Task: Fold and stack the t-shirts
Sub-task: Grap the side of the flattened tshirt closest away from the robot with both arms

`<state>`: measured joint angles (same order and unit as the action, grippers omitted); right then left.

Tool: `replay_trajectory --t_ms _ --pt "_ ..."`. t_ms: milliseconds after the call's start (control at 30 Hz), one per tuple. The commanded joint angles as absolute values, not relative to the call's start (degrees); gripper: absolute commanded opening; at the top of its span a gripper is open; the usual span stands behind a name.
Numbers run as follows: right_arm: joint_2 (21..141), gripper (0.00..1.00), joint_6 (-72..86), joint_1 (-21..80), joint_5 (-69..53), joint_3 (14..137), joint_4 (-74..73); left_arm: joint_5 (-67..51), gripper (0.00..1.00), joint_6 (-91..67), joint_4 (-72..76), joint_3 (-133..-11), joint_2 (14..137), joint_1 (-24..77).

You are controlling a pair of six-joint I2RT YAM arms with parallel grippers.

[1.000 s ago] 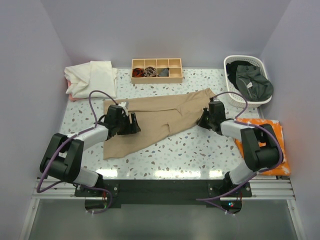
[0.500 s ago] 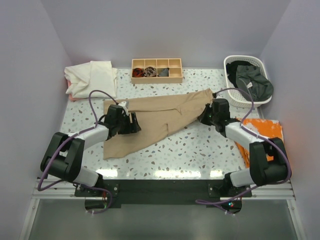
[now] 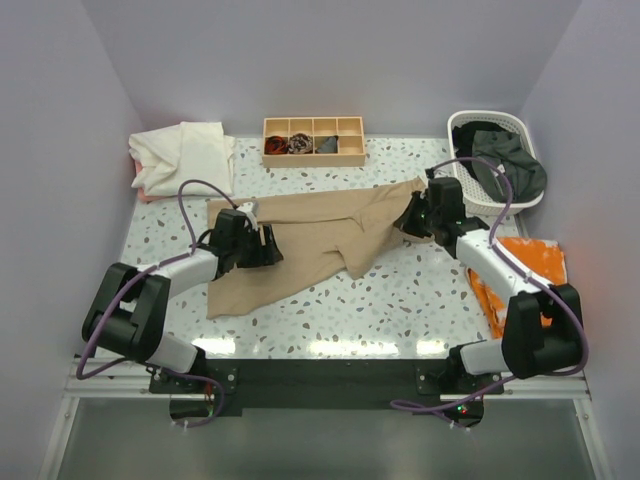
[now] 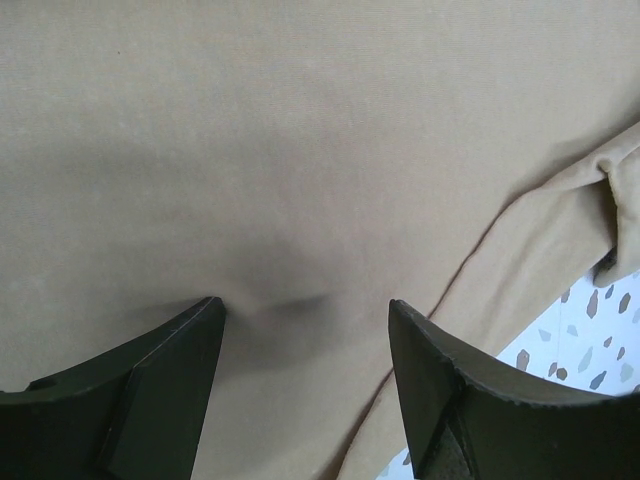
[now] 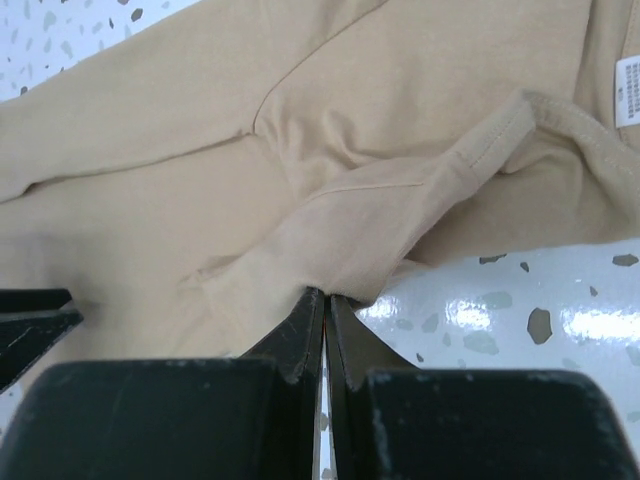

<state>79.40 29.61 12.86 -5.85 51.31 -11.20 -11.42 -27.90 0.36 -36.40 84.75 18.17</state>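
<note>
Clamped on the tan t-shirt (image 3: 320, 230), my right jaws have drawn its edge rearward while my wide left jaws pin it flat.

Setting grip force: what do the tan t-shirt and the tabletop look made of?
The tan t-shirt: thin matte knit, probably cotton jersey; it drapes in soft folds and has a stitched hem. The tabletop: hard, glossy, white with dark speckles, terrazzo-like, stone or laminate unclear; light glares off its near edge.
</note>
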Motion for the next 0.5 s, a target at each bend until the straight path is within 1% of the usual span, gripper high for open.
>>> replay_trajectory --t_ms 0,200,333,367,400,433,467 --pt "76.5 0.00 31.5 13.1 -9.0 53.3 -15.2 -12.7 0.72 -27.7 2.2 -36.0 86.2 18.8" --pt "79.7 0.00 32.5 13.0 -8.5 60.2 -20.6 -13.1 0.71 -27.5 2.1 -35.9 86.7 18.9" --pt "88.5 0.01 32.3 12.9 -8.4 64.8 -20.9 -14.4 0.71 -27.7 2.7 -36.0 87.5 18.9" --pt "90.6 0.04 31.9 12.9 -8.6 65.8 -20.3 -14.6 0.70 -27.7 2.8 -36.0 87.8 18.9" --pt "92.4 0.17 31.4 13.0 -8.8 66.9 -19.6 -14.7 0.70 -27.7 2.9 -36.0 88.2 18.9" --pt "93.9 0.26 31.0 13.0 -9.2 67.7 -19.6 -14.7 0.70 -27.7 2.9 -36.0 88.2 18.9" --pt "97.3 0.31 30.1 12.9 -9.4 68.3 -18.8 -14.7 0.70 -27.6 2.8 -36.0 88.2 18.9"
